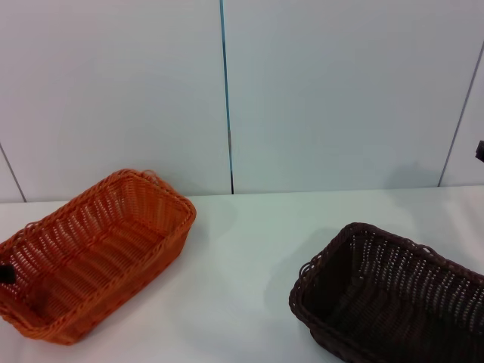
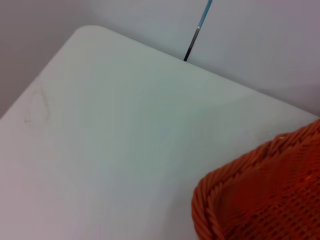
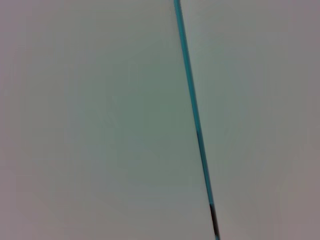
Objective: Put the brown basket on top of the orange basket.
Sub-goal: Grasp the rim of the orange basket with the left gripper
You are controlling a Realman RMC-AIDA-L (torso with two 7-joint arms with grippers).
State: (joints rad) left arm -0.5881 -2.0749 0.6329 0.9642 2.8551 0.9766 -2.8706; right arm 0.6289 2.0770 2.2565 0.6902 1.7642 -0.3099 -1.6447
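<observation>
Plainly, the dark chocolate-brown rectangular woven wicker basket point(image 1: 393, 299) sits on the white table point(image 1: 242, 257) toward the robot's right, near the front edge and partly cut off by the head view, with nothing in it that I can see. Well apart from it, on the robot's left, lies the bright orange rectangular woven wicker basket point(image 1: 94, 253), likewise open-topped; the left wrist view catches one braided corner of it point(image 2: 260, 195) against bare tabletop. My guess is that the brown one will feel light and fairly stiff, its open-weave sides giving a little under pressure but not collapsing, and the braided rim offering a rough, unslippery edge. A sensible hold would be over that rim on one of the long sides, or on a short end wall, one finger inside and one outside; gripping near the middle of a side should keep it from tipping as it is lifted. As for the fingers, I cannot tell: a small dark shape at the left edge beside the orange basket and another dark bit at the far right edge may belong to the arms, but neither the left gripper nor the right gripper shows itself clearly, and the right wrist view gives only the pale wall panel point(image 3: 100, 120) with its teal seam point(image 3: 192, 110). Nothing appears to be touching the brown basket.
</observation>
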